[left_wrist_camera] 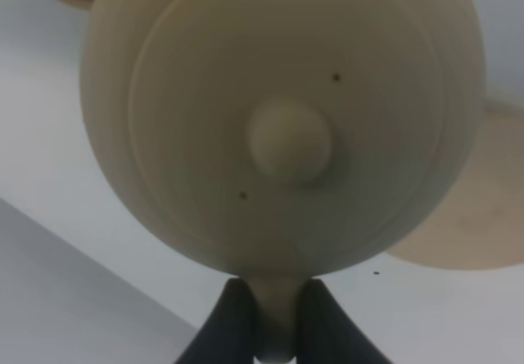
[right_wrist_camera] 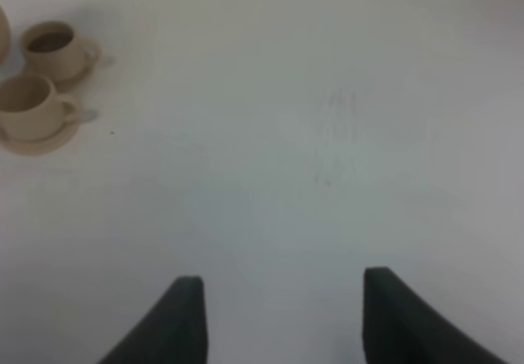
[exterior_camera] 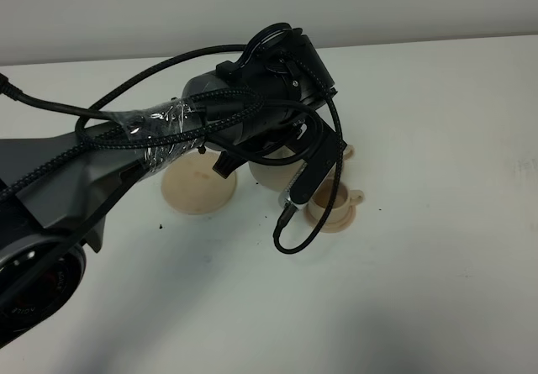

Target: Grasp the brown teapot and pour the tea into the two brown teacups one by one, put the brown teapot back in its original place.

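On the left of the high view, the big dark left arm (exterior_camera: 101,151) reaches in across the white tabletop (exterior_camera: 437,265), with black cables (exterior_camera: 126,130) taped along it. Just past the arm lies the flat round saucer plate (exterior_camera: 199,187), and nothing sits on it. To its right is the brown teapot (exterior_camera: 271,175), mostly hidden under the arm, between the plate and the cups. The left wrist view shows the teapot close up, with its round lid and the little lid knob (left_wrist_camera: 288,143) facing the camera. The left end effector (left_wrist_camera: 273,294) is clamped on the teapot handle (left_wrist_camera: 274,319), with one dark finger (left_wrist_camera: 225,327) on each side of it. I cannot tell how far the teapot is tipped. Next to the right stand the two brown teacups, close together. The front teacup (exterior_camera: 336,196) sits on its small saucer (exterior_camera: 332,221), and the back teacup (exterior_camera: 346,150) only peeks out from behind the arm. In the right wrist view, one cup looks darker inside than the other. The right end effector (right_wrist_camera: 282,323) hangs over bare tabletop, well apart from the cups, with its two fingers wide apart and nothing between them.
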### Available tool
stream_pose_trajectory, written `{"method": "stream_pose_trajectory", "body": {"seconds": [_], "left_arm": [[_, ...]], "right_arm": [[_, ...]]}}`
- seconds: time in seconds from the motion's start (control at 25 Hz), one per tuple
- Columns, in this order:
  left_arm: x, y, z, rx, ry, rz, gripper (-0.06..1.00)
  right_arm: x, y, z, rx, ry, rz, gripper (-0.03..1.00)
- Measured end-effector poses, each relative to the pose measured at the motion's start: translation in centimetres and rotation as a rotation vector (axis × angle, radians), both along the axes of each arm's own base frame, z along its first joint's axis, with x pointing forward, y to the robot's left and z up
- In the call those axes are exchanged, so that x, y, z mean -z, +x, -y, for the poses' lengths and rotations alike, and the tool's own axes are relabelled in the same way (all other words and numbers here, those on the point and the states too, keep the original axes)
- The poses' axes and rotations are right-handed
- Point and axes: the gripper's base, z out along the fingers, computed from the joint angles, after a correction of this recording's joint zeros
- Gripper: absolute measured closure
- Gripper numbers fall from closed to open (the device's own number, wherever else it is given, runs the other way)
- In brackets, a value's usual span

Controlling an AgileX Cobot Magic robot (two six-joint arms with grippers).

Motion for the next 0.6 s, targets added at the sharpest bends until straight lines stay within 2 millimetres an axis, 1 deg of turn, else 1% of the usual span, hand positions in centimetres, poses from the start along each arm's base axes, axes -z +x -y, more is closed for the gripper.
{"method": "stream_pose_trajectory", "body": {"seconds": [0.24, 0.6], "left_arm": [[-0.20, -0.36, 0.60, 0.029, 0.025, 0.030, 0.79], [-0.21, -0.53, 0.66, 0.025, 0.051, 0.039, 0.79]], "right_arm": [[0.00, 0.00, 0.00, 0.000, 0.000, 0.000, 0.51], [0.00, 0.00, 0.00, 0.000, 0.000, 0.000, 0.51]]}}
